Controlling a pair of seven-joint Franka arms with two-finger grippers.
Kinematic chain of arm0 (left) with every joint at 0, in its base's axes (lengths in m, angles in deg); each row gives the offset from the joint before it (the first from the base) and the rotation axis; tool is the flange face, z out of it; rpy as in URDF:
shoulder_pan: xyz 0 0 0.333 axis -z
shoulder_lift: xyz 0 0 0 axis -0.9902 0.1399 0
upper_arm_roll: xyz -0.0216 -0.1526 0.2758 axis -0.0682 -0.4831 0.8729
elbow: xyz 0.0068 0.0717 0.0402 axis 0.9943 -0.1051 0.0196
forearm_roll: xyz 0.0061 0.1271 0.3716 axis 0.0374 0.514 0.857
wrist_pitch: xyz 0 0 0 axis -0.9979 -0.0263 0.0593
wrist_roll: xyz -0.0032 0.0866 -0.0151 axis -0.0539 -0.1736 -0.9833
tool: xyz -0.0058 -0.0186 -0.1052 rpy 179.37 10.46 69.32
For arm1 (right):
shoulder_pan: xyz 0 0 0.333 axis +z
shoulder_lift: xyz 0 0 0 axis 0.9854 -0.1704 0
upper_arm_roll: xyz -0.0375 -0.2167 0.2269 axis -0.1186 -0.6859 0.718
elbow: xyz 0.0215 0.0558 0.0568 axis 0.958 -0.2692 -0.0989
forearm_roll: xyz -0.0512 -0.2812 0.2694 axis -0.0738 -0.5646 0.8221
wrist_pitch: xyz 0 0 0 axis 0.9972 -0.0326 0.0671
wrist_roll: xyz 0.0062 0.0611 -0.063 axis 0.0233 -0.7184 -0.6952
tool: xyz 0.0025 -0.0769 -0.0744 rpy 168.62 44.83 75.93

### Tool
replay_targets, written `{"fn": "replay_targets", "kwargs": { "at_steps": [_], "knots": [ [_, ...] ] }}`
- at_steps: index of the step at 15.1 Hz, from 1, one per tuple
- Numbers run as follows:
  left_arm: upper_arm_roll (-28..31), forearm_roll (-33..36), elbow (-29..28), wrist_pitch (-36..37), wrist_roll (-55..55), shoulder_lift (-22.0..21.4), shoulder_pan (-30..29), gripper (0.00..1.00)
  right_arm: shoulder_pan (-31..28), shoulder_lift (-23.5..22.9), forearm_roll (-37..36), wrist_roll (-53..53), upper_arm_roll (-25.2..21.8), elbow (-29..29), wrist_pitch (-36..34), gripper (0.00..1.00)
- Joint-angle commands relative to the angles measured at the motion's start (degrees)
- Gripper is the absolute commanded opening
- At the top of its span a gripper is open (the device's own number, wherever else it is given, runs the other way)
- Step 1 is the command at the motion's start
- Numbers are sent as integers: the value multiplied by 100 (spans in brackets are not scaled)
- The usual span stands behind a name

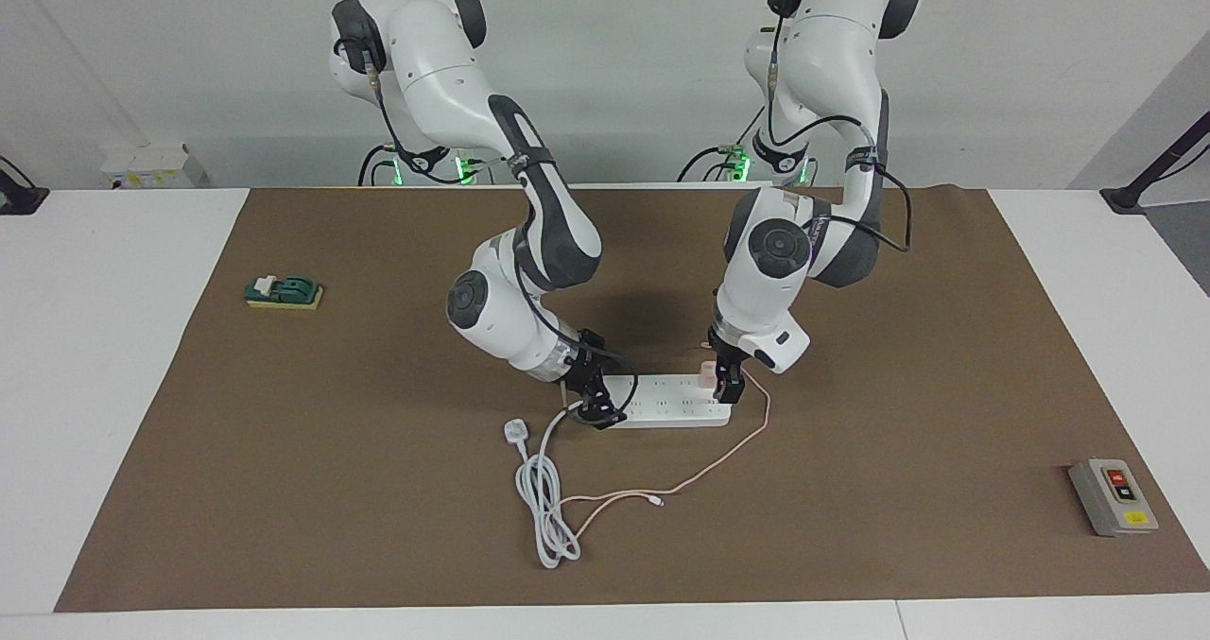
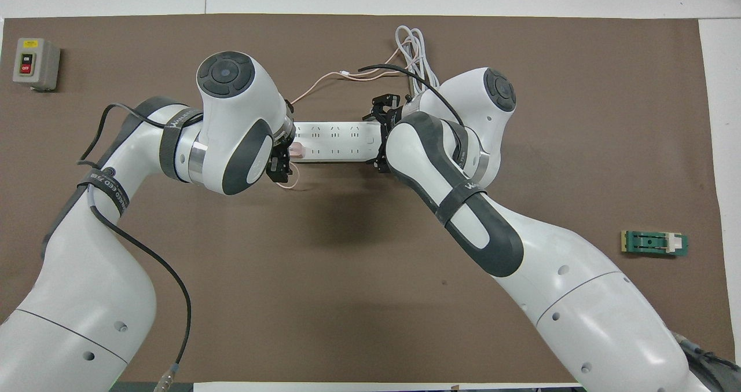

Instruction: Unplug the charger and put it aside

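The charger [image 1: 707,371], a small pale pink cube, is plugged into the white power strip [image 1: 671,406] at its end toward the left arm. Its thin pink cable [image 1: 718,460] loops away from the robots. My left gripper [image 1: 722,383] is down at the charger, open, just beside it. In the overhead view the charger [image 2: 297,149] shows just beside the left gripper [image 2: 286,152]. My right gripper [image 1: 597,404] is open and low over the strip's other end, which it straddles. It also shows in the overhead view [image 2: 379,134], beside the strip [image 2: 336,140].
The strip's thick white cord [image 1: 544,498] and plug lie coiled farther from the robots. A grey switch box [image 1: 1113,496] sits toward the left arm's end. A green block [image 1: 284,292] sits toward the right arm's end. The brown mat [image 1: 898,337] covers the table.
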Motion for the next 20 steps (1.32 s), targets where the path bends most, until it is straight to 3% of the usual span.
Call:
{"fn": "replay_targets", "kwargs": {
  "at_steps": [1, 20],
  "knots": [
    [79, 80, -172, -216, -133, -69, 113, 100, -1, -153, 190, -243, 12, 80, 66, 100],
    [87, 89, -163, -190, -71, -69, 113, 100, -1, -277, 129, -639, 12, 116, 129, 100]
  ]
}}
